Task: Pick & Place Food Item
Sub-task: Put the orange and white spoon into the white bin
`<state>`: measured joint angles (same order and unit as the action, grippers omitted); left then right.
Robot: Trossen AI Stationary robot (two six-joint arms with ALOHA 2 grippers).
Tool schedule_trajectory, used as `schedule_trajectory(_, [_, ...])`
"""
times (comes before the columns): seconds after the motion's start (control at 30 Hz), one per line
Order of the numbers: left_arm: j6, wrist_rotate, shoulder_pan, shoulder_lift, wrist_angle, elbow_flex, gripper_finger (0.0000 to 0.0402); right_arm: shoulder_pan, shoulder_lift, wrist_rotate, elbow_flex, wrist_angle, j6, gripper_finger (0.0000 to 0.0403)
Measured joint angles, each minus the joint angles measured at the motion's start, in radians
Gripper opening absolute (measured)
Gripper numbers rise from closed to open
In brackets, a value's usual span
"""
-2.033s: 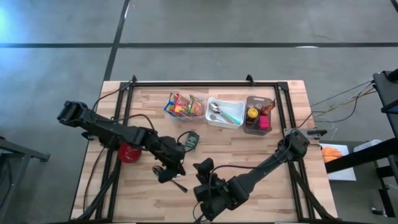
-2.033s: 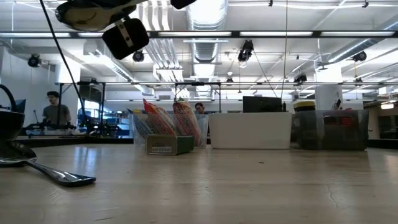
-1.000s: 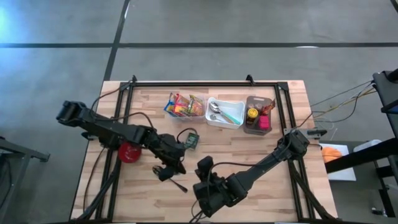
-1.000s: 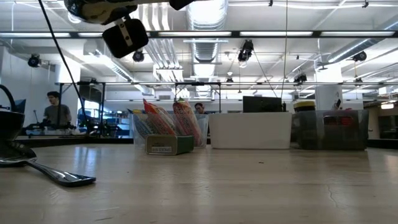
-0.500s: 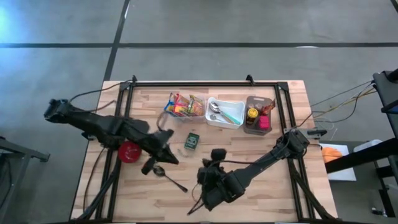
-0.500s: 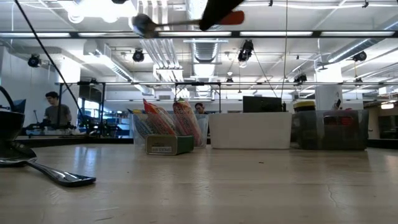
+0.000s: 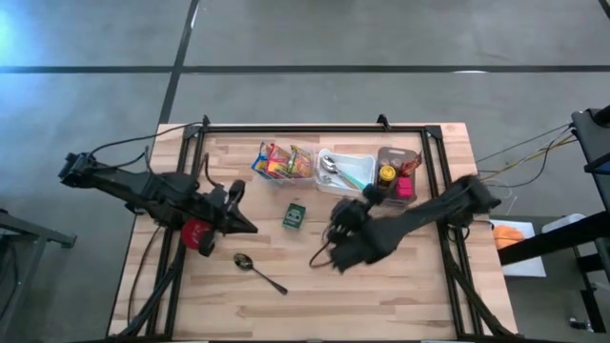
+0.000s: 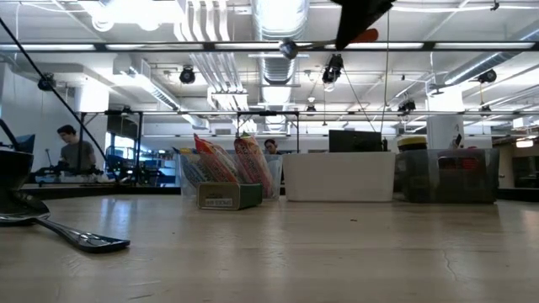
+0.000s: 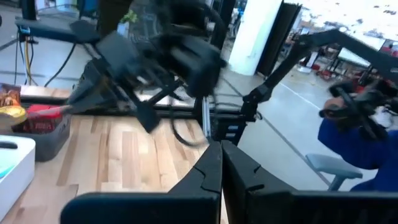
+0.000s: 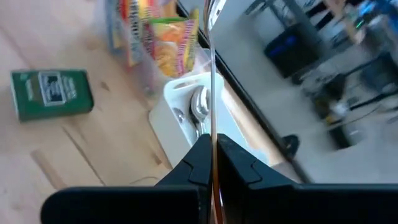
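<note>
Right gripper (image 10: 211, 152): clenched on a thin metal spoon (image 10: 212, 74), held up above mid-desk, right of centre.
Left gripper (image 9: 219, 167): clenched, nothing in it; waiting over the left of the desk (image 7: 429, 286), beside a red thing (image 7: 195, 235).
Food: snacks (image 7: 281, 160) stand upright in their bin at the far edge; green box (image 7: 294, 215) lies flat just near of them, apart from both arms.
White bin (image 7: 345, 174): right of the snacks, cutlery inside; my right wrist view looks toward it.
Loose spoon (image 7: 257, 271): lies on the near left of the desk, untouched.
Progress: I judge no food item picked or placed; what I carry is cutlery, not food.
Left to do: probably drop the spoon in the white bin, then take a food item. Which one, I cannot tell.
</note>
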<state>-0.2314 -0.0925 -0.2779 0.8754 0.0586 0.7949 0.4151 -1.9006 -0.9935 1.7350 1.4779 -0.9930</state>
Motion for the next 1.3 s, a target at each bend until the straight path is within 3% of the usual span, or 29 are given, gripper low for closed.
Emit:
schedule_trajectory(0.13, [0.0,0.0,0.0,-0.032,-0.011,-0.013,0.0,-0.046,0.212,0.08,-0.213,-0.268,0.116,0.0008])
schedule_trajectory(0.37, [0.019,0.008,0.0,-0.041,0.023,-0.017,0.0,-0.203,0.573,0.322,-0.625,-0.84,0.388,0.0008])
schedule_trajectory(0.57, [0.019,0.008,0.0,-0.036,0.08,-0.017,0.0,-0.388,0.744,0.5,-0.865,-1.014,0.402,0.0008])
schedule_trajectory(0.87, [0.02,0.008,0.001,-0.034,0.205,-0.017,0.0,-0.6,0.738,0.767,-0.973,-1.072,0.557,0.0008])
schedule_trajectory(1.17, [-0.027,0.008,0.001,-0.034,0.215,-0.017,0.0,-0.745,0.611,0.944,-0.898,-1.071,0.688,0.0008])
schedule_trajectory(1.3, [-0.03,0.008,0.001,-0.034,0.215,-0.017,0.0,-0.782,0.51,0.976,-0.839,-1.049,0.716,0.0008])
